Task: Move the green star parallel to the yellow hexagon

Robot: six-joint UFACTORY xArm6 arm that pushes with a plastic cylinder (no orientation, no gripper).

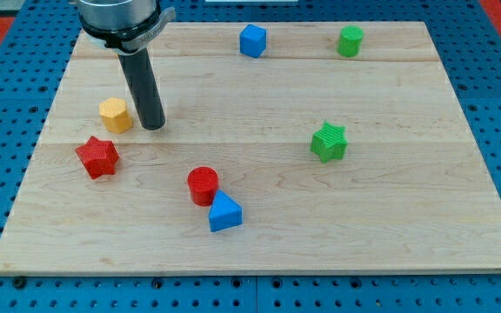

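The green star (329, 142) lies on the wooden board at the view's right of centre. The yellow hexagon (115, 114) lies at the view's left. My tip (152, 126) rests on the board just to the right of the yellow hexagon, close to it with a small gap showing. The tip is far to the left of the green star.
A red star (97, 156) lies below the yellow hexagon. A red cylinder (203, 185) and a blue triangle (224, 212) touch near the bottom centre. A blue cube-like block (252, 40) and a green cylinder (350, 41) sit at the top. The board's edge (259, 269) meets blue pegboard.
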